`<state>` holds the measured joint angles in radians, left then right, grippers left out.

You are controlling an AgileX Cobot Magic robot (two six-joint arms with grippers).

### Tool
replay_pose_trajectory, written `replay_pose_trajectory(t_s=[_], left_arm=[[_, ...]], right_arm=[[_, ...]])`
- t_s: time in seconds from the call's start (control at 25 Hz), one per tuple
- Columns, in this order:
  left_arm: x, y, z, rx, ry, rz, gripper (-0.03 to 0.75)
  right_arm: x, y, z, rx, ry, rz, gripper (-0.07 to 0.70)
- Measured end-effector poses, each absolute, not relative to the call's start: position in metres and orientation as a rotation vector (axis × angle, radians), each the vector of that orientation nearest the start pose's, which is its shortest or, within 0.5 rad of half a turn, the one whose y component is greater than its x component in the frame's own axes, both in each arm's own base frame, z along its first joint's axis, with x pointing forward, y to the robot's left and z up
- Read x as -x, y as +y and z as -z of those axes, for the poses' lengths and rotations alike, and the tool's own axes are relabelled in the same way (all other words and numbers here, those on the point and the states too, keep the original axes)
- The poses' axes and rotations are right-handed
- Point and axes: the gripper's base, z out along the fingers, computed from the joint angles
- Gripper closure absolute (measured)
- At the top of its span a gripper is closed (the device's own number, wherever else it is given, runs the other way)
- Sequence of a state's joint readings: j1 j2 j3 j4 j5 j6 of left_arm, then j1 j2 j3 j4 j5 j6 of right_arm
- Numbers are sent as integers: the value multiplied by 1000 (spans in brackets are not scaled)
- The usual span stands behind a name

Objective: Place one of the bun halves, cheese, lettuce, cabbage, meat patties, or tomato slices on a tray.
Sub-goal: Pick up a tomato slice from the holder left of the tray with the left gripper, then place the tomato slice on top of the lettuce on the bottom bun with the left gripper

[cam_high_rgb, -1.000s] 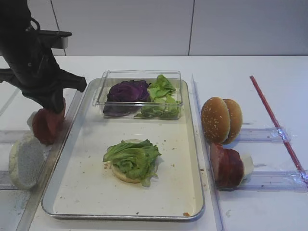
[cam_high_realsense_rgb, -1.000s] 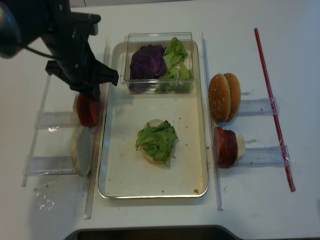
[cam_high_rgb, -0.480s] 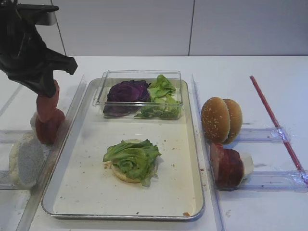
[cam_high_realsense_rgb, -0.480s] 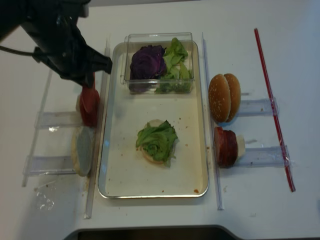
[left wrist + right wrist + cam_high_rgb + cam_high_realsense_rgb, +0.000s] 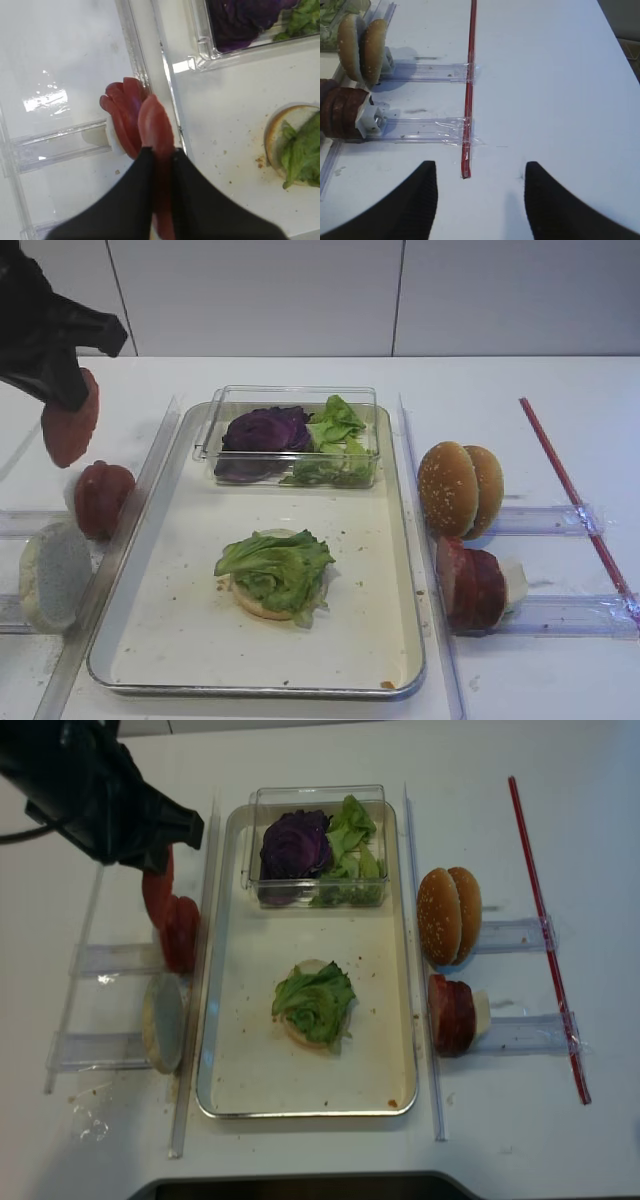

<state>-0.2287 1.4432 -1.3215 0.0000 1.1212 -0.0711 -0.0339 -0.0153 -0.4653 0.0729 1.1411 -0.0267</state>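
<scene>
My left gripper is shut on one tomato slice, held on edge in the air above and left of the remaining tomato slices on the left rack. The silver tray lies in the middle and holds a bun half under lettuce. At its far end, a clear box holds cabbage and more lettuce. Two bun halves and meat patties stand on racks on the right. My right gripper hangs open over bare table.
A pale round piece stands on edge on the near left rack. Clear plastic rails run along both long sides of the tray. A red strip is taped across the right racks, ending between my right fingers.
My left gripper has risen and drifted left, lifting one tomato slice clear of the stack. The right side has not changed.
</scene>
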Motion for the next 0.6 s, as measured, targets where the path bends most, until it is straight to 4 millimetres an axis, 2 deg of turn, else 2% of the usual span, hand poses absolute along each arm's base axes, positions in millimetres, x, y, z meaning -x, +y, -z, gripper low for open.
replay_pose_trajectory(t_s=[0.16, 0.4, 0.6], left_arm=[[-257, -60, -350, -209, 2676, 95, 675], [-217, -51, -352, -178, 2619, 112, 676], [-202, -48, -344, -148, 2577, 135, 676]], right_arm=[[7, 6, -261, -2, 2142, -53, 220], [7, 6, -261, -2, 2142, -53, 227], [7, 6, -261, -2, 2142, -53, 229]])
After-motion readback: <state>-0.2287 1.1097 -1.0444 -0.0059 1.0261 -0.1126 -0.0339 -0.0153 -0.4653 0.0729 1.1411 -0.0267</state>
